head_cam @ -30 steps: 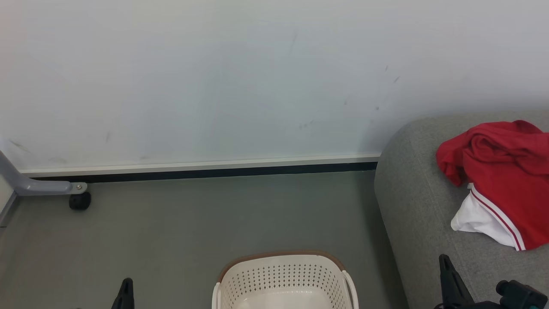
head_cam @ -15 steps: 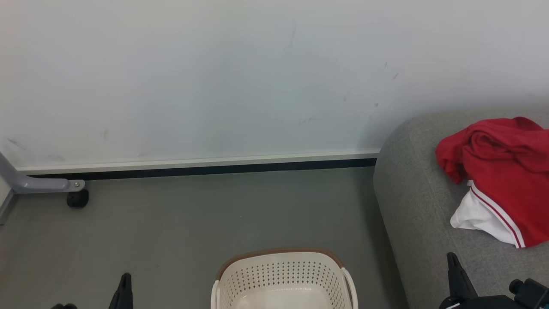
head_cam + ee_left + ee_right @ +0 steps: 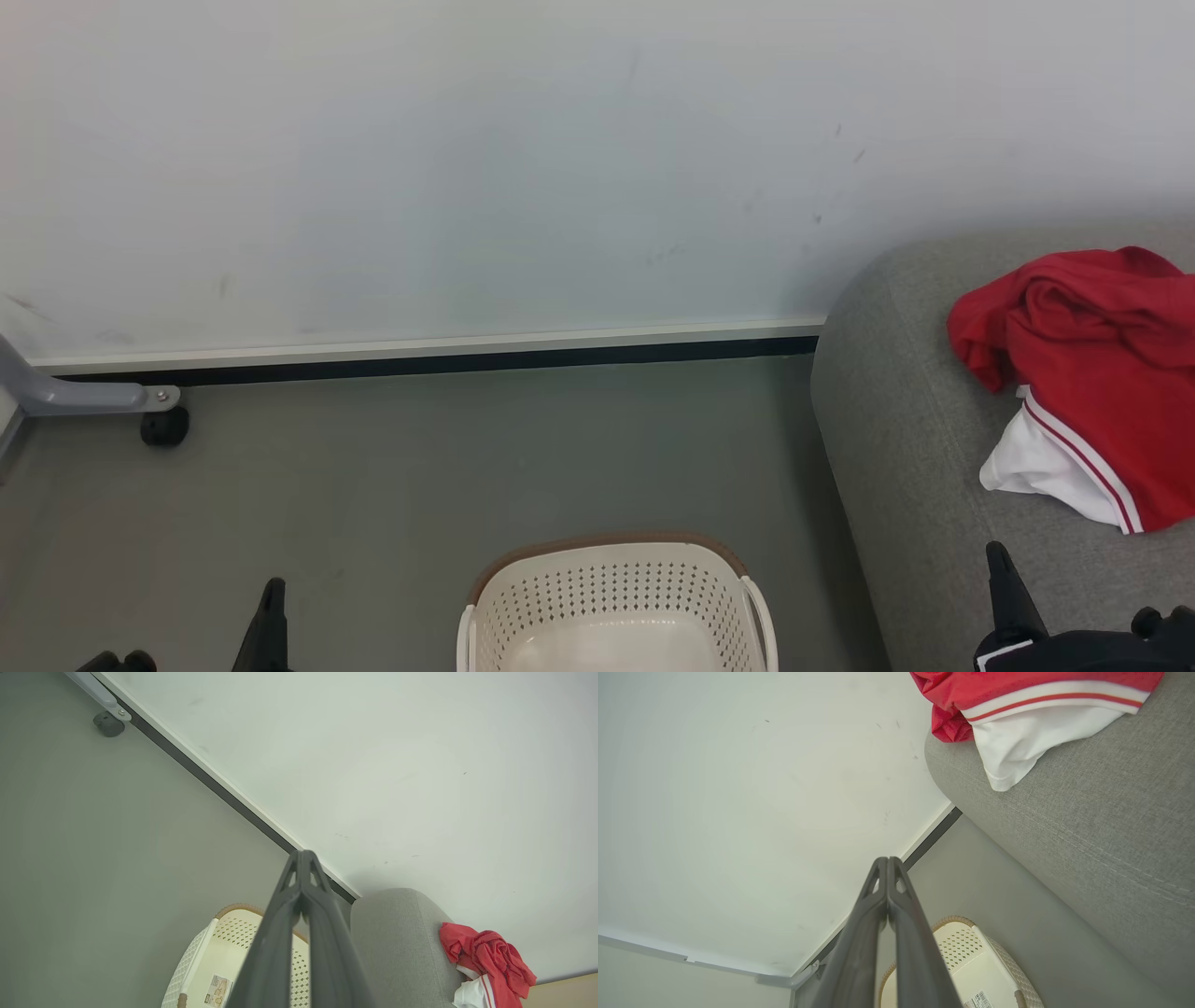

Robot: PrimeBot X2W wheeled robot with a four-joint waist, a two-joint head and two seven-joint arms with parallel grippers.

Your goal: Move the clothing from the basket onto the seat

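On the seat (image 3: 896, 448), set back from its rounded end and toward its wall-side edge, the clothing (image 3: 1102, 373) is seen in the head view as a crumpled red heap with a white, striped panel turned toward the front edge; the basket (image 3: 616, 590) stands on the floor (image 3: 392, 485) near the seat's end but apart from it, and no fabric is seen in the shown part of its inside, though its near part is cut off by the picture. The left gripper (image 3: 271, 611) and the right gripper (image 3: 1006, 588) are seen low at either side, neither touching anything. Along the left wrist view, the left gripper's fingers are pressed together with nothing between them, and the basket's bottom is shown bare but for a printed label (image 3: 218, 987). Along the right wrist view, the right gripper's fingers are likewise closed on nothing, with the clothing lying on the seat beyond them. The moving step is judged finished or nearly so; what is called for next is a check of the basket's hidden part, and, should a garment be found, the jaws must be opened before any reach down inside
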